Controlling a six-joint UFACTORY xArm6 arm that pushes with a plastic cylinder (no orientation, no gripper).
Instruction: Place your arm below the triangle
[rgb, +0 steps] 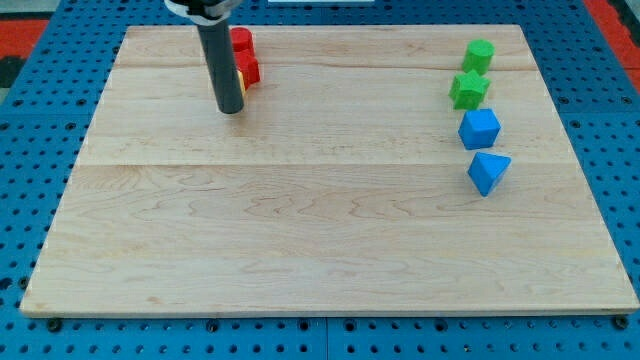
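A blue triangle block lies at the view's right, the lowest of a column of blocks. Above it sit a blue cube-like block, a green star-shaped block and a green block. My tip rests on the board at the view's upper left, far to the left of the triangle and slightly higher than it. Two red blocks sit just right of the rod, partly hidden by it, with a sliver of yellow showing at their lower edge.
The wooden board lies on a blue pegboard table. Red surface shows at the view's top corners.
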